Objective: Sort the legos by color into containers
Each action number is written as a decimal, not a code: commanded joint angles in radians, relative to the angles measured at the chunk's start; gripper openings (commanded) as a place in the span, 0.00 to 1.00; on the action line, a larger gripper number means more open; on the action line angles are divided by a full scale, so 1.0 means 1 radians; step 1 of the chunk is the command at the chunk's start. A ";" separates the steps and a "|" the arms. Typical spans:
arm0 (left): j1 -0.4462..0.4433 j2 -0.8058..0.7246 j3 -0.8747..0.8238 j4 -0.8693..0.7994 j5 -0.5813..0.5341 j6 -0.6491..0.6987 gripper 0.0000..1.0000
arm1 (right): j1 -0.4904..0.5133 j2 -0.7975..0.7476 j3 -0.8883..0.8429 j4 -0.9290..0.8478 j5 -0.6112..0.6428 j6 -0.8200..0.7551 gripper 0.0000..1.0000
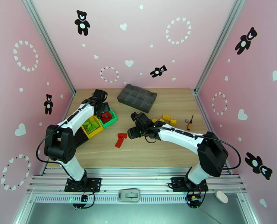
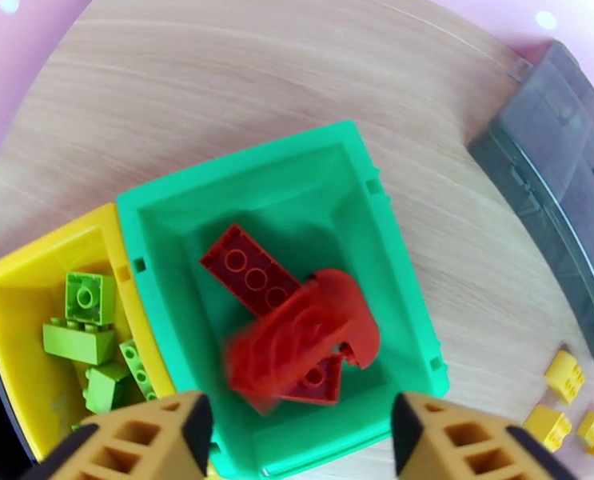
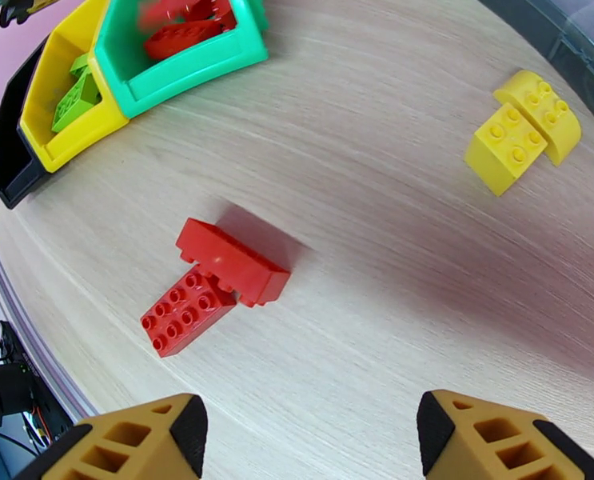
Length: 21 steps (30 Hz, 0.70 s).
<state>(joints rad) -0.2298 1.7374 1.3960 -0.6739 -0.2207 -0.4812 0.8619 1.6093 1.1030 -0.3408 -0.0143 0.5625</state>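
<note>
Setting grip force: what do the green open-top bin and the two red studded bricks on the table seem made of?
Green open-top bin: likely moulded plastic, smooth, faintly glossy; even colour, rounded rim. Two red studded bricks: likely hard plastic, satin sheen; crisp studs, sharp edges, uniform colour.

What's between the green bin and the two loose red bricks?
Nothing. In the right wrist view the table is bare wood between the green bin and the red bricks. The top view agrees.

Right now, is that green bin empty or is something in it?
Not empty. The green bin holds red bricks: a studded one lies on its floor, and a blurred one overlaps it.
</note>
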 commanded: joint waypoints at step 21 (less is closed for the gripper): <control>-0.324 -0.175 -0.308 0.066 0.090 -0.032 0.91 | -0.075 -0.028 -0.117 -0.009 0.037 0.024 0.86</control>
<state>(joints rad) -0.5236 1.5936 1.1324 -0.6495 -0.1722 -0.4877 0.8013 1.6138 1.0237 -0.3424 0.0200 0.5720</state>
